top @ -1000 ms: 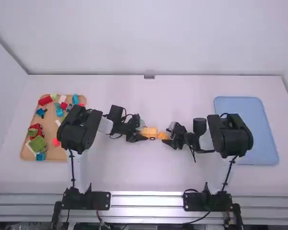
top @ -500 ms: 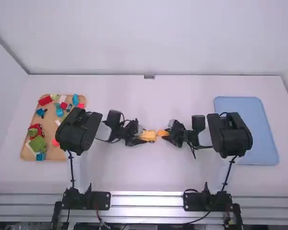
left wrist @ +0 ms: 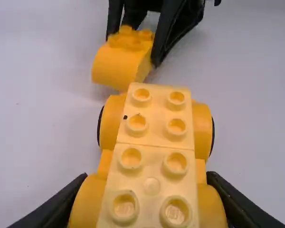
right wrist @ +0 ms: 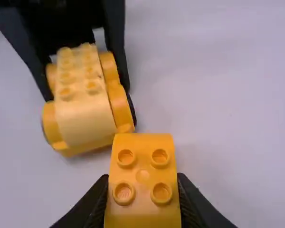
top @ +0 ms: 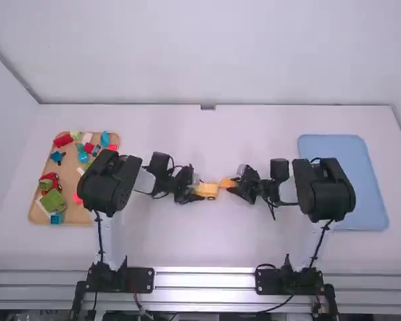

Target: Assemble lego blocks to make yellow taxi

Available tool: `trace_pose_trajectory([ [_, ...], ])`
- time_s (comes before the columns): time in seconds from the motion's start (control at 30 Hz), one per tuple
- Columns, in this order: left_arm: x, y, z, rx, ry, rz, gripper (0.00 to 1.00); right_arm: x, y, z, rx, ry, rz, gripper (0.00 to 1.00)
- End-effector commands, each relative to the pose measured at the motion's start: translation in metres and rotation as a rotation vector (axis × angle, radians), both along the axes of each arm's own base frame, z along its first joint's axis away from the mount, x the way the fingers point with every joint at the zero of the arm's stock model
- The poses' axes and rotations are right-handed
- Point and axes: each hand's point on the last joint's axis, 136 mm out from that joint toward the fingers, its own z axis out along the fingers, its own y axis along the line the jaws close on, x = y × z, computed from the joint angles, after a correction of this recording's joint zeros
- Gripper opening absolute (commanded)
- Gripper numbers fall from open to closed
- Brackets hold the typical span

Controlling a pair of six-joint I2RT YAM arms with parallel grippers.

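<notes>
A: Landmark: car body [top: 208, 190]. Well left of it?
B: Wooden tray [top: 69, 175], loose bricks [top: 55, 200] on it.
A: Just left?
B: Left claw [left wrist: 147, 204], closed on the body's sides, fingers parted by its width.
A: Body's progress?
B: Wheels [right wrist: 131, 109] fitted, pale blocks [left wrist: 154, 135] seated on top. Judged mostly built.
A: Just right?
B: Rounded block [right wrist: 142, 146], separate; contact unclear. Right claw [right wrist: 143, 194] pinches it, fingers parted by its width. Left to do: probably press it on.
A: Well right?
B: Blue tray [top: 342, 180]; its purpose, cannot tell.
</notes>
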Motion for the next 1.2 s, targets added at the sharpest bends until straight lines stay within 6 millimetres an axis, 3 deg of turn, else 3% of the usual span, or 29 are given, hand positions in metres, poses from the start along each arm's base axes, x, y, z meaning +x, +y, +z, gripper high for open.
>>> trace_pose_trajectory([
  [0.0, -0.006, 0.014, -0.039, 0.149, 0.097, 0.078, 0.03, -0.002, 0.005, 0.032, 0.071, -0.070, 0.052, 0.25],
  [0.23, -0.015, 0.016, -0.043, 0.163, 0.079, 0.048, 0.04, -0.002, 0.021, 0.045, 0.064, -0.070, 0.098, 0.24],
  [0.6, -0.017, 0.019, -0.049, 0.195, 0.055, 0.050, 0.05, -0.013, 0.055, 0.045, -0.002, -0.080, 0.242, 0.20],
  [0.97, -0.016, 0.022, -0.054, 0.223, 0.048, 0.063, 0.05, -0.018, 0.079, 0.029, -0.042, -0.067, 0.297, 0.18],
  [1.17, -0.016, 0.023, -0.054, 0.223, 0.049, 0.065, 0.05, -0.016, 0.079, 0.027, -0.042, -0.055, 0.294, 0.17],
])
